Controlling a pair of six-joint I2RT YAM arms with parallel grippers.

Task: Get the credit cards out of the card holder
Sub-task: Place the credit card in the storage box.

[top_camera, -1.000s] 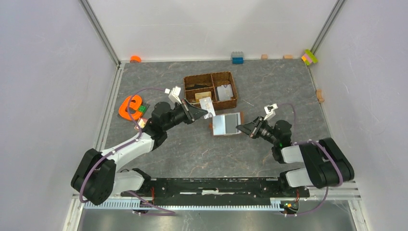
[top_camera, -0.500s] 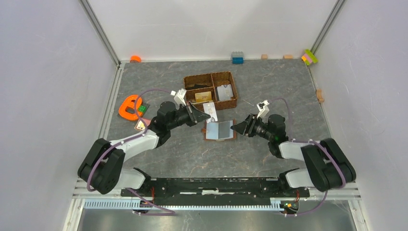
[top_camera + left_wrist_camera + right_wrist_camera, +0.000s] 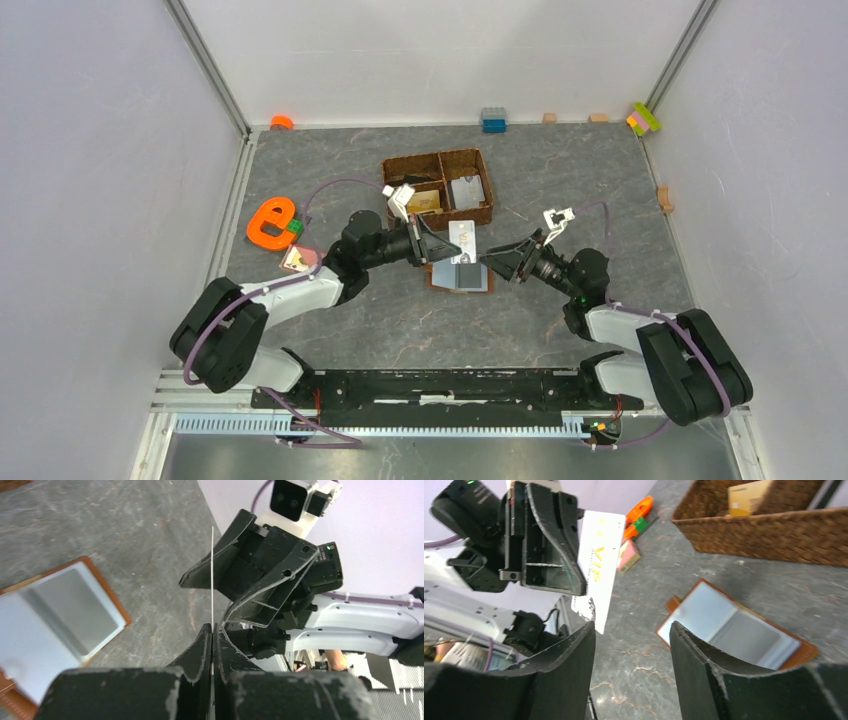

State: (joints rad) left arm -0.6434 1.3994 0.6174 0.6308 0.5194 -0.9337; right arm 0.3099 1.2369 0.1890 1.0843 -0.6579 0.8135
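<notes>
Since a second ago the right gripper [image 3: 490, 262] has let go of the wallet [image 3: 462, 277] and its fingers now stand spread. The left gripper [image 3: 440, 250] has swung right, its fingers pinching a white card [image 3: 463, 240] above the wallet's far edge, just beside the right gripper. The card's long axis runs roughly near to far, its printed face up. The wallet lies open, pale side up. Beyond it, the basket [image 3: 488, 190] holds a gold card [image 3: 424, 201] near left and a grey card [image 3: 466, 191] on the right.
</notes>
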